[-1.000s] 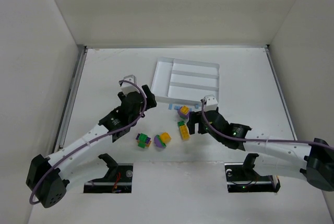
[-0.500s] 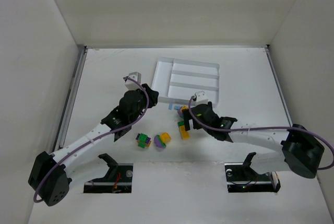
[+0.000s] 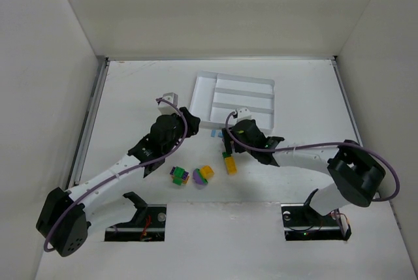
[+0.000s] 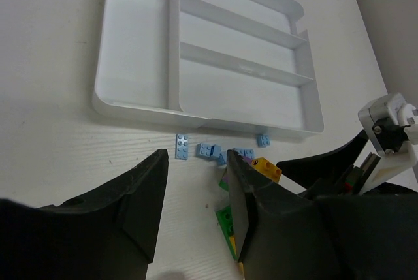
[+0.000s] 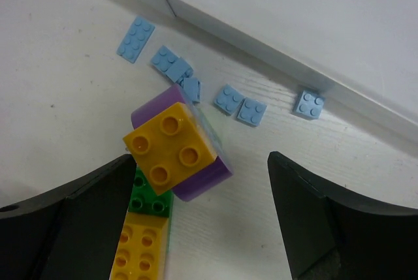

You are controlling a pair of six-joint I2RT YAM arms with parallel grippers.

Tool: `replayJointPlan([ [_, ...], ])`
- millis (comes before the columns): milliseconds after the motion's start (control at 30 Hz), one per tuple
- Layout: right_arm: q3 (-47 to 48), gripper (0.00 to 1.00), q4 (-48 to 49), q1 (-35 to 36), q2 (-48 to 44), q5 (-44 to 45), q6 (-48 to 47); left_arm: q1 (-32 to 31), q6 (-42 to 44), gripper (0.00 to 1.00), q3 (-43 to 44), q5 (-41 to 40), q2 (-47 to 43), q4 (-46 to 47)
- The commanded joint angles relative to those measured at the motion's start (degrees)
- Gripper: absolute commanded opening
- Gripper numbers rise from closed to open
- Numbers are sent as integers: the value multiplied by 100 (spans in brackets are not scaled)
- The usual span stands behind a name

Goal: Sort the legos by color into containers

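Pale blue bricks lying just beside tray near wall. Right fingers released, straddling yellow-purple clump; left fingers hovering released, empty.

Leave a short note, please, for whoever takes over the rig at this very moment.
Left gripper: open and empty, over the table by the near edge of the tray.
Right gripper: open, straddling the yellow-on-purple clump, not gripping it.
Legos: several pale blue bricks lie loose on the table beside the tray. A green-and-yellow clump sits next to the straddled one. Two more mixed clumps lie nearer the arm bases.
Done: nothing is sorted; every tray compartment in view is empty.
Left: pull the clumps apart and put each colour in its own compartment.
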Motion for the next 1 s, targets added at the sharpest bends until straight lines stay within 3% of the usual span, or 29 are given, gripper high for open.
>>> replayJointPlan([
  [0,293,85,481,-105,147,-283,-102,40,2,39,-25,108,71,285],
  [133,320,75,647,-158,270,-476,-85,40,-7,40,72,187,185,259],
  [333,329,44,745,-167,297,-477,-32,22,-139,44,98,196,247,250],
  [500,337,27,675,-255,244,-433,47,-13,-226,51,80,126,186,303],
  [700,91,25,964,-596,-836,-634,529,-30,-411,55,221,82,212,425],
  [967,285,22,1676,-1247,-1681,-1820,2005,-232,-1825,59,292,-6,388,1469],
])
